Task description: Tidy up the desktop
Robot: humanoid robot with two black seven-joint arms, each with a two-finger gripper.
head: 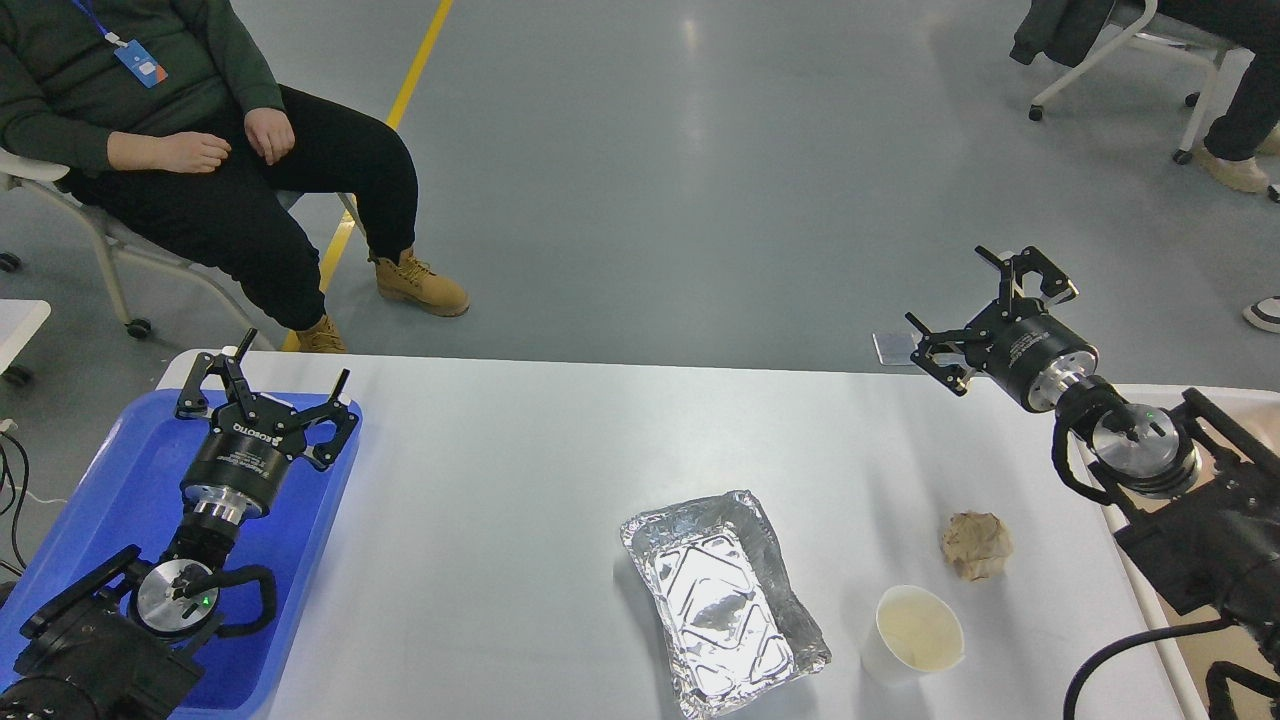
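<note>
The large white-grey rectangular desktop (500, 480) fills the lower view. Near its front edge lie a crinkled foil tray (722, 604), a white paper cup (915, 632) and a crumpled brown paper ball (976, 545). The left gripper (290, 368) hangs spread over a blue plastic tray (120, 480) at the left edge; the right gripper (975, 300), fingers apart, hovers above the far right corner.

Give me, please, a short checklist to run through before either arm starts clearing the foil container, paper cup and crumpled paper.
1. Left tool open, nothing held: ok.
2. Right tool open, nothing held: ok.
3. Foil container looks empty: ok.
4. Paper cup upright on the desktop: ok; contents: cannot tell.
5. Crumpled paper apart from the cup: ok.
6. Blue tray has bare room: ok.
</note>
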